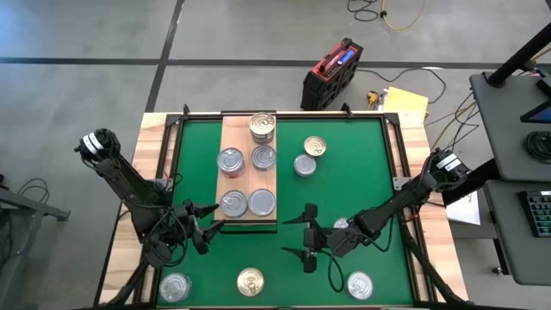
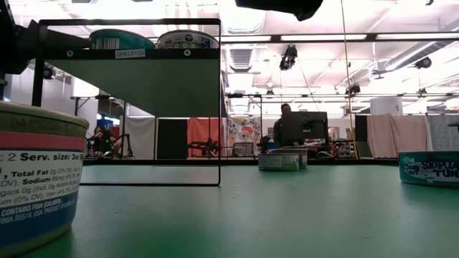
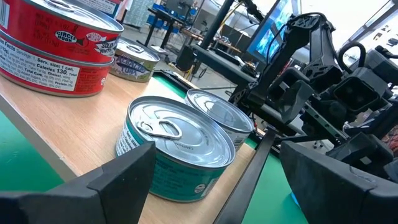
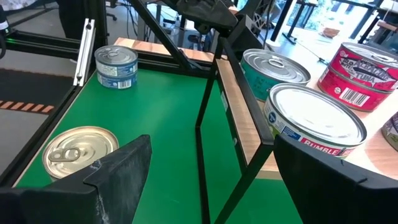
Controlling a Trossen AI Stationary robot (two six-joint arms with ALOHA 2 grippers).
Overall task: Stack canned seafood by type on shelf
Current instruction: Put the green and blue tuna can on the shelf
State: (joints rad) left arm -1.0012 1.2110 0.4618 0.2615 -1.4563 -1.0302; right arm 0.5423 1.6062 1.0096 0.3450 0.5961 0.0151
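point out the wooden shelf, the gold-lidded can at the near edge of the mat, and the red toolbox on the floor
wooden shelf [image 1: 236,131]: high view, bare far-left corner.
gold-lidded can [image 1: 250,282]: high view, lid centre.
red toolbox [image 1: 331,72]: high view, top face.

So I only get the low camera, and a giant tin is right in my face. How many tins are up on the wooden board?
Observer: From above, the wooden board has tins at five spots.
Operator: Where are the claws? I can't see them.
Observer: The left claw is open at the board's near left corner, and the right claw is open over the green mat, just off its near right corner.
Operator: Any gold ones on the mat?
Observer: Two: one gold-lidded tin at the near edge between the arms, another right of the board.
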